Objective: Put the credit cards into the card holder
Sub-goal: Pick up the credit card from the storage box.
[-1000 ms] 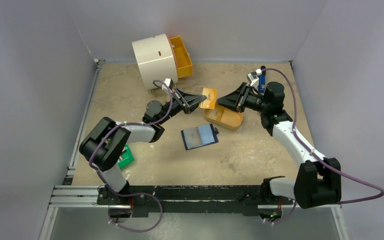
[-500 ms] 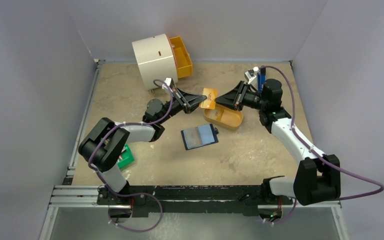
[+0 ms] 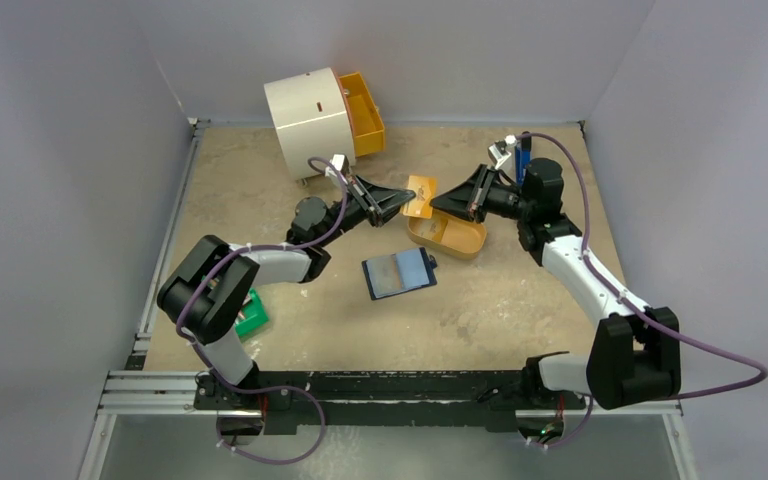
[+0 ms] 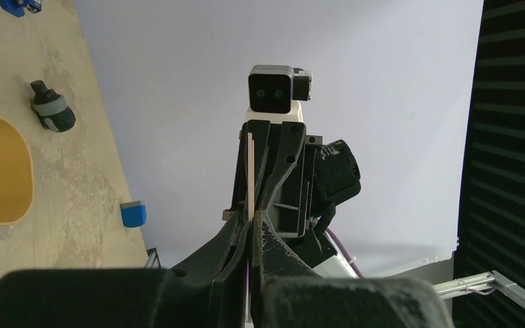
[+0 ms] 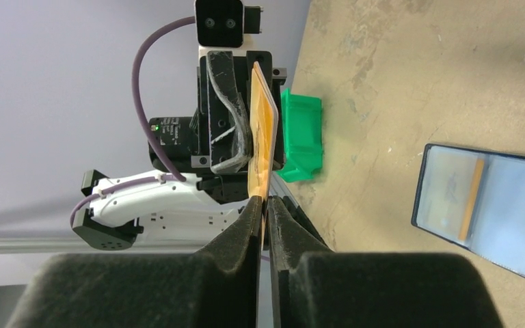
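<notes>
One tan-orange credit card [image 3: 419, 196] hangs in the air above the left end of the orange oval tray [image 3: 452, 236]. My left gripper [image 3: 403, 199] is shut on its left edge, and my right gripper [image 3: 437, 203] is shut on its right edge. In the left wrist view the card [image 4: 250, 171] shows edge-on between my left gripper's [image 4: 253, 222] pads. In the right wrist view the card [image 5: 263, 130] stands up out of the right gripper [image 5: 265, 201]. The dark blue card holder [image 3: 398, 272] lies open on the table, with another card [image 5: 475, 198] in its left pocket [image 5: 451, 195].
A white round drawer unit [image 3: 308, 115] with an orange drawer [image 3: 365, 110] pulled out stands at the back. A green box [image 3: 253, 316] lies by the left arm's elbow. Small blue [image 4: 133, 214] and black-grey [image 4: 51, 113] objects sit near the far right wall.
My right gripper has moved left to the card's free edge and its jaws have closed on it. The left gripper has kept hold of the card in the same place.
</notes>
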Controlling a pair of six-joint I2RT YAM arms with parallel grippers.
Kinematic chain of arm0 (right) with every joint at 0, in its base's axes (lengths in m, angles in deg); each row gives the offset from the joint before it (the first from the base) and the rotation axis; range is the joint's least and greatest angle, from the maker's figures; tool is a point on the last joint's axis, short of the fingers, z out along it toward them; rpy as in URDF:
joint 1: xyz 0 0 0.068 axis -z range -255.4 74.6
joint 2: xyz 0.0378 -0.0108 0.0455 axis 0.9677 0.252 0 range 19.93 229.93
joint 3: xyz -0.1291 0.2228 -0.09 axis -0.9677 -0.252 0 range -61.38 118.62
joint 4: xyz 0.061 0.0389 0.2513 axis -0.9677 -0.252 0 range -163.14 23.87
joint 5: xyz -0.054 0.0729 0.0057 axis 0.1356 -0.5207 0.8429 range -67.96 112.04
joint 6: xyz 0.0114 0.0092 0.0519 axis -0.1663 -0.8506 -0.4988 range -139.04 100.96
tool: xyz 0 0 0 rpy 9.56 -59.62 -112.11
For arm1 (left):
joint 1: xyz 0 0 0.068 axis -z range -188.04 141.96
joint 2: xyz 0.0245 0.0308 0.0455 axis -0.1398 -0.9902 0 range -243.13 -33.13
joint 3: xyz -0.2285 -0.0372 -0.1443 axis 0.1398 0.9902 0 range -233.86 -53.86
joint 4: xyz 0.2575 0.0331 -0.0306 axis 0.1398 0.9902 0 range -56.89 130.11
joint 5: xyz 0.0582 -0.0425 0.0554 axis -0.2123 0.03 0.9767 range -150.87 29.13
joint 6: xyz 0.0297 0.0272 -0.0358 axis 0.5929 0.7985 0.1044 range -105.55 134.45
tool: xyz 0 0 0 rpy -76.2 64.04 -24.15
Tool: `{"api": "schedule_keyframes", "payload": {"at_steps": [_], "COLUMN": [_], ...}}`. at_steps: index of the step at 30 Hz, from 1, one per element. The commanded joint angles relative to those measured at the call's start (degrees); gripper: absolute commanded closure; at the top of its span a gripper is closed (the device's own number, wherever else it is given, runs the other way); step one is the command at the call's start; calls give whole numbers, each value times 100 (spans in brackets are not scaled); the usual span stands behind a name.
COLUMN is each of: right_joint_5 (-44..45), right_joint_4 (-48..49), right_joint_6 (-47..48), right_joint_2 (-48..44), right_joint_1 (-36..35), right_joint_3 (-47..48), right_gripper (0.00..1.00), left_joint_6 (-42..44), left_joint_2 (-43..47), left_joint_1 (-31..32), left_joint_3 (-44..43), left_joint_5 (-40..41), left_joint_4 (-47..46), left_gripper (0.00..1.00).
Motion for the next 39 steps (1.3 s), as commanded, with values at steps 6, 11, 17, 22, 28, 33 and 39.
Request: {"api": "schedule_keyframes", "payload": {"at_steps": [6,11,17,22,28,33,39], "right_joint_5": [-155,-170,-129,-36,40,50,76], "right_joint_4": [142,66,-186,-281,-347,-296,-262], "right_joint_6": [36,53,121,173,179,144,119], "right_joint_2": [0,-42,-250,-351,-454,-493,-477], "right_joint_1": [-32,-34,-23,12,122,151,162], "right_joint_3": [207,200,-6,-131,-222,-282,-312], "right_gripper": [89,96,96,98,100,100,100], "left_joint_6": [222,237,327,328,317,225,25], "left_joint_2": [226,231,244,200,211,181,94], "left_joint_1": [96,93,63,45,6,-9,-15], "left_joint_3": [-252,-225,-165,-165,-134,-131,-171], "left_joint_5": [-33,-26,9,20,3,-35,-133], "left_joint_4": [-129,-83,81,73,75,-76,-386], "left_gripper": [100,100,100,100,100,95,85]}}
